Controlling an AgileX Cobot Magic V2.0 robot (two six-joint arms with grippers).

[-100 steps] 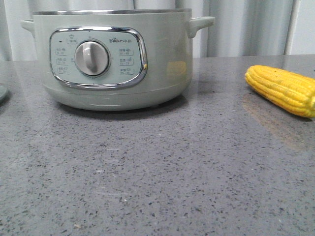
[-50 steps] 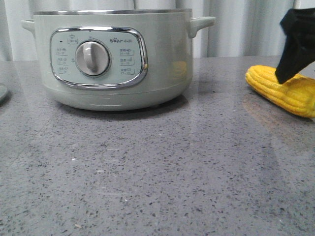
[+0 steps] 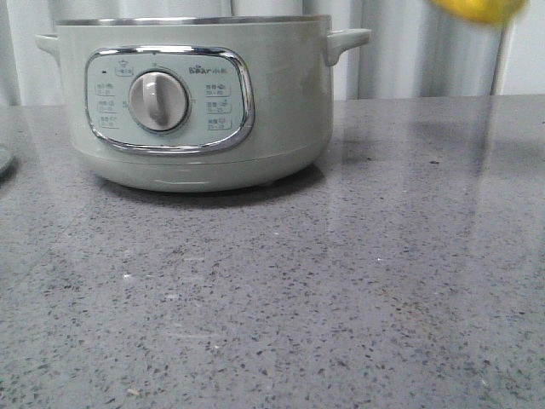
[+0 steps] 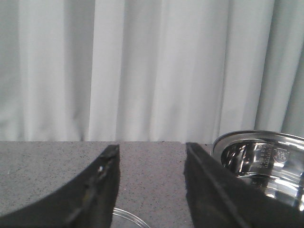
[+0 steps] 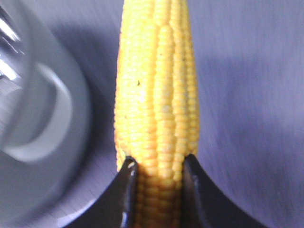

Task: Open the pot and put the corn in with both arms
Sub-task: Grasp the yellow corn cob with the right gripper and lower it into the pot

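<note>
Right gripper (image 5: 156, 164) is clamping the bright yellow corn cob (image 5: 156, 85) aloft beside the lidless pale-green round cooker pot (image 3: 200, 102), left gripper (image 4: 152, 185) hanging agape and empty; next it needs carrying over the steel rim.

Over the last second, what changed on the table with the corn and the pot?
The right claw came in, gripped the corn and lifted it off the table; only its blurred end shows in the front view. The pot stayed put, lid off.

Left claw (image 4: 152, 190) and right claw (image 5: 156, 190) — matte black, curved, tapering fingers.
</note>
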